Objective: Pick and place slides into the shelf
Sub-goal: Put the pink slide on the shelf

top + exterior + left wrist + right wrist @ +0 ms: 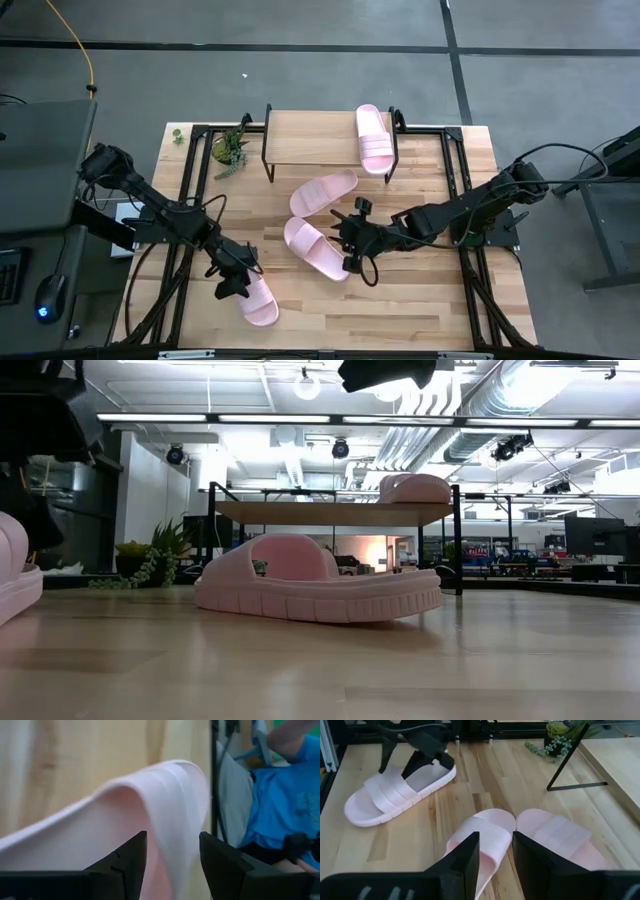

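R hand (495,852) open over slide (482,837); 2 slides nearby.

Pale pink slides on light wood

Four pale pink slides (318,247) with ribbed straps lie around the shelf (310,139), whose top board is light wood on thin black legs. One pink slide (374,139) rests on that board; beside the shelf stands a green plant (232,149).
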